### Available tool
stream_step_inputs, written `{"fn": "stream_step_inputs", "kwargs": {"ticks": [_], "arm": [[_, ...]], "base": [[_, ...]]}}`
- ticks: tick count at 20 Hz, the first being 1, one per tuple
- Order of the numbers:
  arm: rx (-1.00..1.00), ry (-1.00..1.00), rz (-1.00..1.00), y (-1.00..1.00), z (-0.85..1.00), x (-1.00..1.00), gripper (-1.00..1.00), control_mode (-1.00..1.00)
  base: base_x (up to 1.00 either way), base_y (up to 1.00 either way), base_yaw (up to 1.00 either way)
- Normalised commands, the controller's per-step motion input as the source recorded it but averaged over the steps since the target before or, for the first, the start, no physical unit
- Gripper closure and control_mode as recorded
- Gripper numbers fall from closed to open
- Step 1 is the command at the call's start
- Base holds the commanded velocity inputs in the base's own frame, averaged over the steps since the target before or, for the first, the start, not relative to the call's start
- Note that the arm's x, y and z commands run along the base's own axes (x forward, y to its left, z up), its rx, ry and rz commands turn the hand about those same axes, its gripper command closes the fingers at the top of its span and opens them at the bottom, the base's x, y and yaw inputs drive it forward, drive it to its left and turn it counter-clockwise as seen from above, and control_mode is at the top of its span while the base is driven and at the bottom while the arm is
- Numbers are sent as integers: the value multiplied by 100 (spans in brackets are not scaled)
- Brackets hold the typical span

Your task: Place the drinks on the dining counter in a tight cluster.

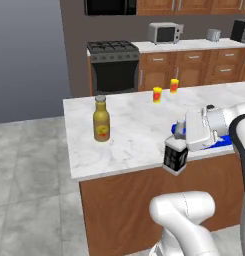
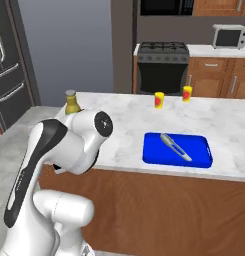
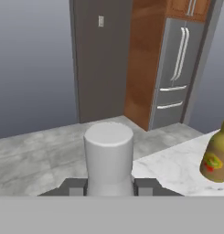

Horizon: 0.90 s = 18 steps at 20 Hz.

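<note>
Marble fills the middle of the left base view: the dining counter is a white slab with grey veins over brown wood panels. The mustard-yellow bottle stands upright on it at centre left, grey-capped, with a red-yellow label. It also shows at the right edge of the hand view and peeks over the arm at the upper left of the right base view.

The gripper sits right of centre in the left base view, at the counter's near edge. It grasps the small dark square bottle by its grey cap. That bottle hangs tilted, its body over the counter's front lip. In the hand view the grey cap rises between the two dark fingers, which press against its sides.

A blue tray lies on the slab right of centre in the right base view, with a grey utensil lying diagonally in it. Two small yellow cups with red marks stand apart toward the counter's far edge. Behind, at the top of the left base view, a black stove stands beside wooden cabinets, with a microwave on the far worktop. A steel refrigerator shows at the upper right of the hand view.
</note>
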Motion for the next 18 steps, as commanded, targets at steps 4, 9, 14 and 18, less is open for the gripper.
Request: {"fn": "stream_step_inputs", "kwargs": {"ticks": [4,9,14,18], "arm": [[0,0,0,0,0,0,100,100],[0,0,0,0,0,0,100,100],[0,0,0,0,0,0,100,100],[0,0,0,0,0,0,100,100]], "base": [[22,5,-33],[36,30,-28],[19,60,-20],[52,34,-2]]}}
